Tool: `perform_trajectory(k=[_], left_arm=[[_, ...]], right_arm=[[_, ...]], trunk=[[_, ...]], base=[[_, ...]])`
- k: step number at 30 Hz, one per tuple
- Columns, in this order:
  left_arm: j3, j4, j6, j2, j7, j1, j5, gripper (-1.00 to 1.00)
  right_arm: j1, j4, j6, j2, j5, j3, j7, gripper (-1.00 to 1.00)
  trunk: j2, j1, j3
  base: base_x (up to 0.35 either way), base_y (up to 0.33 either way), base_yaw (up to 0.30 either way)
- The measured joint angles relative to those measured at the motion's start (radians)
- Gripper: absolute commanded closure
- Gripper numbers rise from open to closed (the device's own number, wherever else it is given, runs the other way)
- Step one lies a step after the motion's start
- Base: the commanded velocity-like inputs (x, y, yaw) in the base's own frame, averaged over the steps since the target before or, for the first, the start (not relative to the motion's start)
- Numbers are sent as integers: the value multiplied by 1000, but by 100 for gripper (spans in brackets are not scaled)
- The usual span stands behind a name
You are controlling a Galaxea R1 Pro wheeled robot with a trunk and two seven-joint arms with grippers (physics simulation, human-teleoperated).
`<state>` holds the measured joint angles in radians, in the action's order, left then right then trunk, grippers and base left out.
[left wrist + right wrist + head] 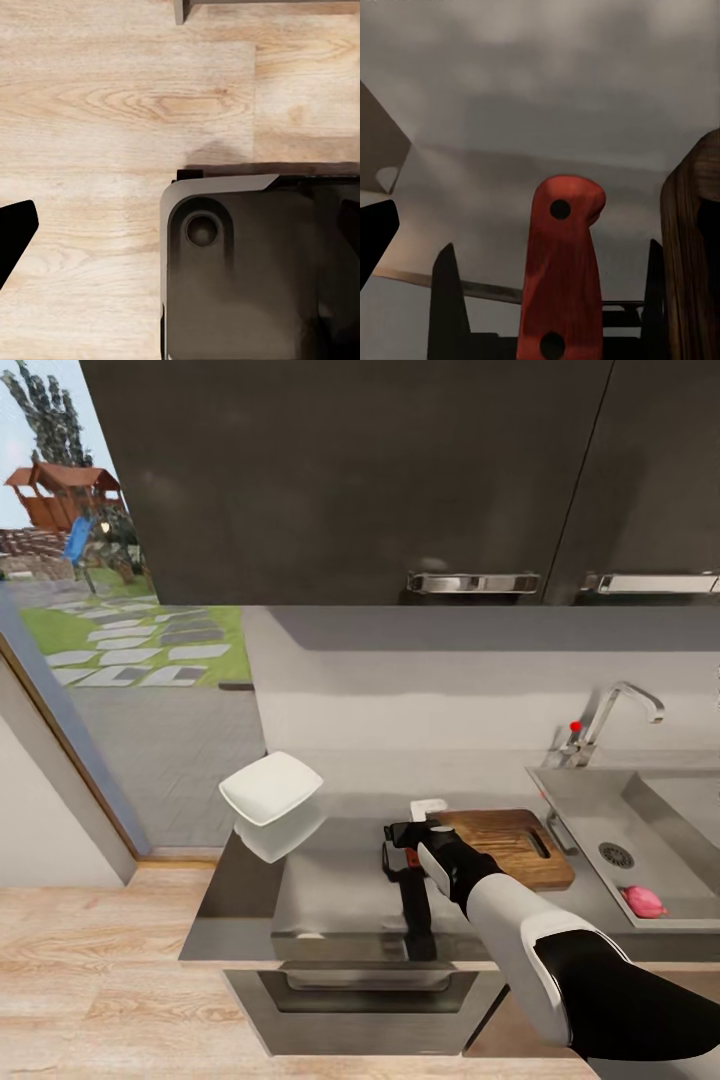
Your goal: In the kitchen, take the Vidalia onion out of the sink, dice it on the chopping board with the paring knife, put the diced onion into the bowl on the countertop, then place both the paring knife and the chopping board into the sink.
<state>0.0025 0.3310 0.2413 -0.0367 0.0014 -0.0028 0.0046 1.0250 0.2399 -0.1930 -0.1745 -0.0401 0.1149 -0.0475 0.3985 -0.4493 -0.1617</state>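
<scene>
The red-handled paring knife [561,270] lies on the glossy grey countertop [330,880], just left of the dark brown chopping board [510,845]. My right gripper [400,848] is lowered over the knife and open, one finger on each side of the handle with a gap on both sides [551,300]. An edge of the board [690,247] shows beside the right finger. The white bowl [272,788] stands at the countertop's far left corner. A pinkish onion [645,901] lies in the steel sink [585,800] near the drain.
The chrome tap [612,715] with its red-tipped lever rises behind the sink. Dark wall cabinets [350,480] hang overhead. The left wrist view looks down on the wooden floor [112,105] and my dark base [255,270]. A glass door [120,640] opens left of the counter.
</scene>
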Motion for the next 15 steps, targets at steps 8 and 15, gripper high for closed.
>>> perform_trajectory(k=[8, 15], left_arm=[[-1, 0, 0, 3, 0, 0, 1, -100], [0, 0, 0, 3, 0, 0, 2, -100]], right_arm=[[0, 8, -1, 0, 3, -1, -1, -100], [0, 15, -1, 0, 3, -1, -1, -100]], trunk=[[0, 0, -5], [0, 0, -9]], base=[[0, -2, 0], [0, 0, 0]])
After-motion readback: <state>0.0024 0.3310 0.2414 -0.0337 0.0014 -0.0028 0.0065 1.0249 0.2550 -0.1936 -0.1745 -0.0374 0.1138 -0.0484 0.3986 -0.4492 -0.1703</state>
